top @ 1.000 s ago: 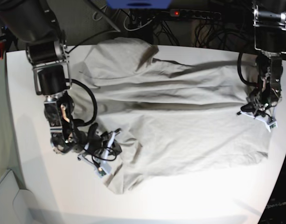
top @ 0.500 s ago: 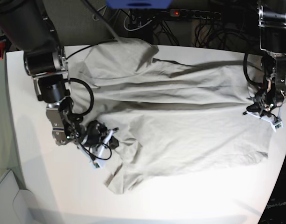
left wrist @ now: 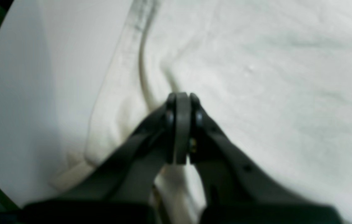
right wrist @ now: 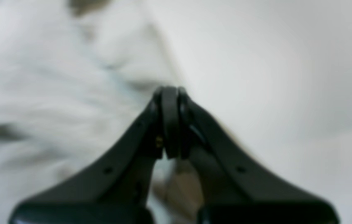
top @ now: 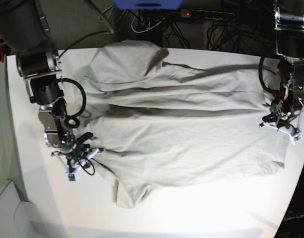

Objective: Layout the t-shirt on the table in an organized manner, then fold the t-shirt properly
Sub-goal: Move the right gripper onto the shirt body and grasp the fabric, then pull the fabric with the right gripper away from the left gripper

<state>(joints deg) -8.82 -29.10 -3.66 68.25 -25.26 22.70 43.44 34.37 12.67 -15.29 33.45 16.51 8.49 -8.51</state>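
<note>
While both claws are clamped shut on cloth, the t-shirt (top: 181, 129) lies spread on the tabletop (top: 28, 188), long axis 3-to-9 o'clock. Right claw (top: 80, 157) pinches the 9 o'clock edge, left claw (top: 280, 124) the 3 o'clock hem; each pulls outward.

Plain light grey-beige t-shirt (top: 191, 134) on matte white table (top: 28, 148); black grippers.

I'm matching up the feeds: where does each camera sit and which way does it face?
Base: overhead, facing down on the table, t-shirt and both arms.
Left wrist: on the left arm, facing past the shut left claw at the shirt's hem.
Right wrist: likewise behind the shut right claw, blurred.
All share the t-shirt.
</note>
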